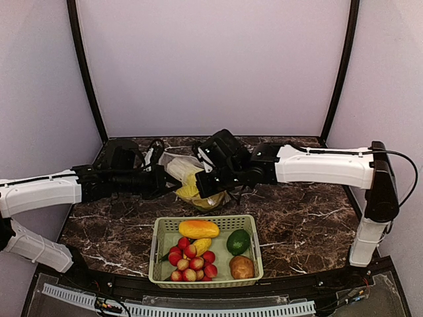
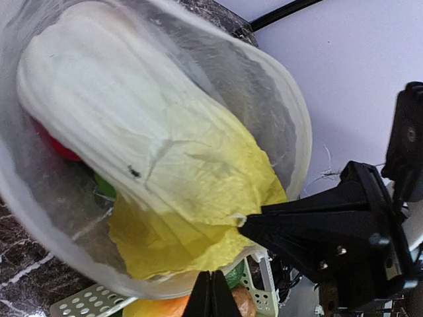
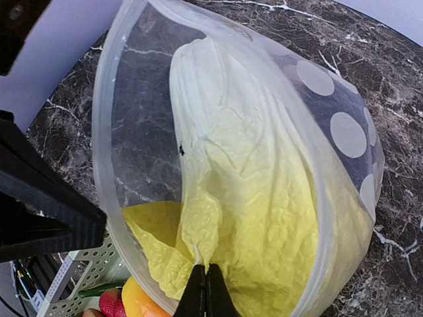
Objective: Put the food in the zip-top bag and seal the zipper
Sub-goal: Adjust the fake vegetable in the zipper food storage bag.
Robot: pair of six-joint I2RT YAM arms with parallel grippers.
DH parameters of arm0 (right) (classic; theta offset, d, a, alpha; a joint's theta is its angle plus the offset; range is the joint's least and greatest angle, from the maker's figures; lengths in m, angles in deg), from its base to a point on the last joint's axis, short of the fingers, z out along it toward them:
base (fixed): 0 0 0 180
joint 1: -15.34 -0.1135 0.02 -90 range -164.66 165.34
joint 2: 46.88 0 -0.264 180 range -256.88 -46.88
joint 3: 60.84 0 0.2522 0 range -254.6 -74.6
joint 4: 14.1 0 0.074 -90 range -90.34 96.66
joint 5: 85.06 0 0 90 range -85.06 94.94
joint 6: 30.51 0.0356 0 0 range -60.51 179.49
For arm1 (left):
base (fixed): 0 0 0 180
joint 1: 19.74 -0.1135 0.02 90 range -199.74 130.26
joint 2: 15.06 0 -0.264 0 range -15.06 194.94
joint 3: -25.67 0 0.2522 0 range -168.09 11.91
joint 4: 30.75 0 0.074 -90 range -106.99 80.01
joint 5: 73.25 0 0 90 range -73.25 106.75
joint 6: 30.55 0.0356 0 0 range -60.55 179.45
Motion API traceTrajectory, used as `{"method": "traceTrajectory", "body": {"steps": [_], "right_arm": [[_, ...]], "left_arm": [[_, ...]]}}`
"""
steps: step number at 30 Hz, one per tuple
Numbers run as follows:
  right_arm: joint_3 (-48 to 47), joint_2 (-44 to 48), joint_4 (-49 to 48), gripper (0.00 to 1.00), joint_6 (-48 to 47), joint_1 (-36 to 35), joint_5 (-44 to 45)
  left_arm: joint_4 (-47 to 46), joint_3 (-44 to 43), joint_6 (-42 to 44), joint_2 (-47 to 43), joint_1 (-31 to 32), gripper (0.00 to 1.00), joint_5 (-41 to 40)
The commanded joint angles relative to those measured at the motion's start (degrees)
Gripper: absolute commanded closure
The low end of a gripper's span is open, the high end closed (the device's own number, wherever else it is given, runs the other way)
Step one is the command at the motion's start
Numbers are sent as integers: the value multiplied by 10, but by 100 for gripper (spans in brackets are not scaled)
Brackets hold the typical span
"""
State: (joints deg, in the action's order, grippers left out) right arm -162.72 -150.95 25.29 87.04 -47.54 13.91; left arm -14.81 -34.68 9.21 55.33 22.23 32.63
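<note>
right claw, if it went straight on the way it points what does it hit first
Most likely the napa cabbage: the right claw, shut on its leaves, points into the zip-top bag mouth.

High rear view, wrist views close, sharing zip-top bag (image 3: 344,132)

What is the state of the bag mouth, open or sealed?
Open. In both wrist views the bag shows a wide oval rim, and the cabbage lies inside, seen through the mouth.
</note>
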Motion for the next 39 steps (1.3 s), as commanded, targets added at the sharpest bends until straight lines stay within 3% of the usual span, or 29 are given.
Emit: {"method": "traceTrajectory", "body": {"steps": [1, 11, 16, 22, 29, 34, 39], "right_arm": [[-18, -27, 33, 100, -1, 15, 9], [-32, -21, 45, 100, -14, 23, 15], [-38, -14, 49, 100, -20, 29, 19], [-35, -18, 48, 100, -20, 30, 14], [-36, -18, 47, 100, -21, 29, 10], [-31, -15, 46, 100, -19, 29, 9], [-27, -12, 42, 100, -18, 29, 4]], "left_arm": [[-45, -33, 9, -2, 1, 99, 36], [-20, -49, 15, -14, 1, 98, 32], [47, -22, 22, -40, 1, 75, -17], [42, 39, -9, -74, 0, 49, -43], [-13, 58, -35, -19, -7, 35, -19], [-54, 40, -39, 21, -9, 33, -15], [-58, 32, -36, 47, -12, 42, -25]]}}
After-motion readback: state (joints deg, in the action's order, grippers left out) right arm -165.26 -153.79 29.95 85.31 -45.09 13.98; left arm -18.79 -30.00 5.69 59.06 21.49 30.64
